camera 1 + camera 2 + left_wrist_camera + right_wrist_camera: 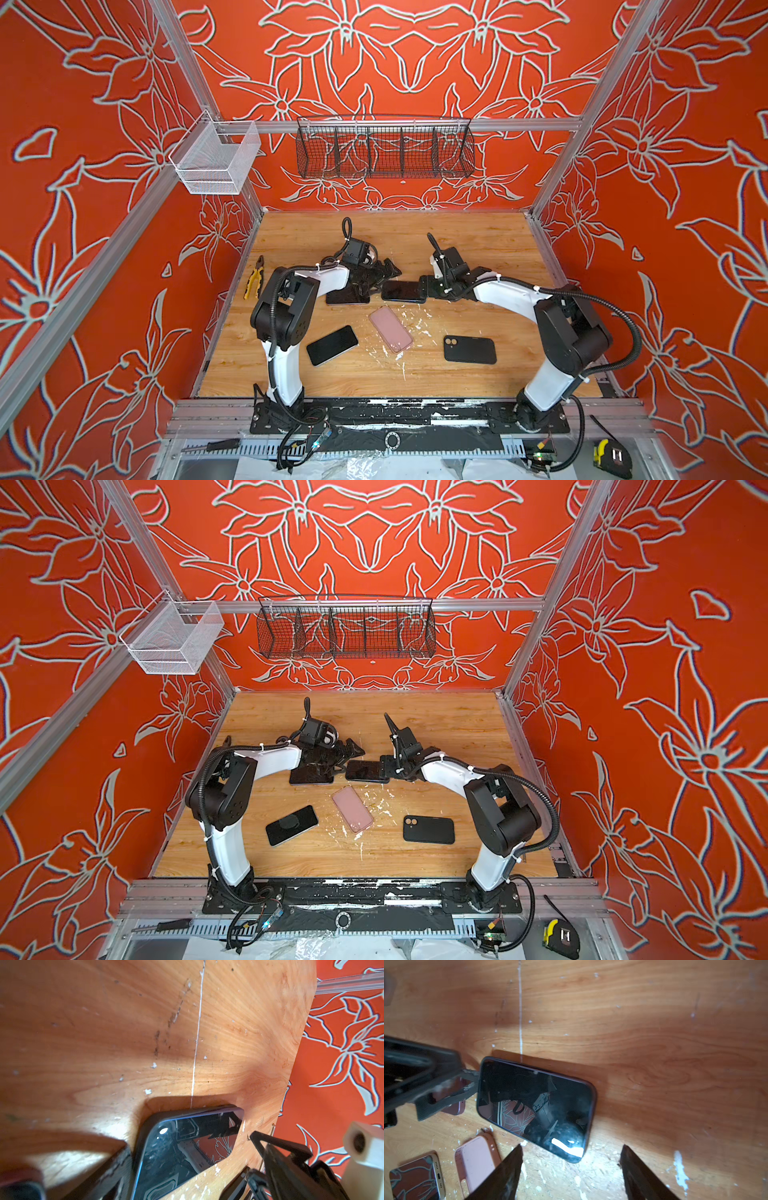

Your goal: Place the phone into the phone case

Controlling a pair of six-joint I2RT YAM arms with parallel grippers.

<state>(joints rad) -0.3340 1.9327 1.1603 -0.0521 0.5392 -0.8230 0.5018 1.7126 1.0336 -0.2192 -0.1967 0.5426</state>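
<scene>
Findings: the phone (403, 291) lies flat and screen up on the wooden table (478, 241), just beyond the far end of the pink phone case (390, 329), which is empty. A black phone case (469, 350) sits well to the right of the pink one.

The left gripper (386, 277) is spread wide and grasps nothing. In the right wrist view one of its fingers (467, 1084) touches the phone's short end. The right gripper (571, 1145) hovers at the phone's opposite end with its jaws parted and nothing between them.

Risks: a push from that single finger could spin or skid the glossy phone instead of guiding it. A second phone (347, 297) lies under the left gripper, on the far left of the pink case, and may be dragged along. With both grippers crowding one phone, a collision is possible. Which case fits the phone cannot be told.
</scene>
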